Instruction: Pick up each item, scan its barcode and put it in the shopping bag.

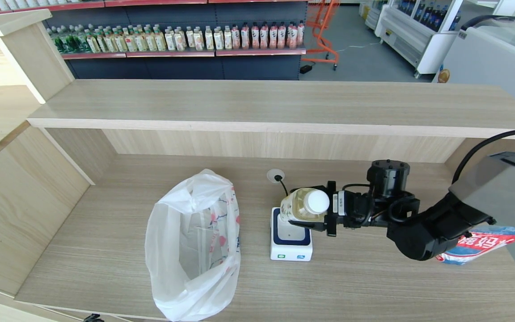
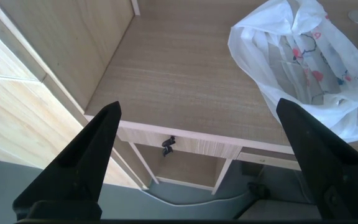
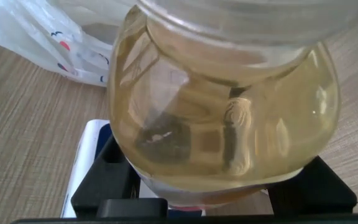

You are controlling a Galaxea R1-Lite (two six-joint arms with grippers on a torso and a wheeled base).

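My right gripper (image 1: 314, 213) is shut on a bottle of yellow tea (image 1: 303, 205) with a white cap, held roughly upright just above the white and blue barcode scanner (image 1: 289, 243) on the counter. In the right wrist view the bottle (image 3: 222, 118) sits close between the black fingers, with the scanner (image 3: 89, 168) beneath it. The white plastic shopping bag (image 1: 195, 248) stands open to the left of the scanner, also in the left wrist view as the bag (image 2: 309, 62). My left gripper (image 2: 197, 155) hangs open off the counter's near left edge, with nothing between its fingers.
A red, white and blue packet (image 1: 481, 243) lies on the counter at the right, partly under my right arm. A cable runs from the scanner to a round grommet (image 1: 275, 175). A raised ledge (image 1: 257, 107) walls the back; a wooden side panel (image 1: 20, 197) closes the left.
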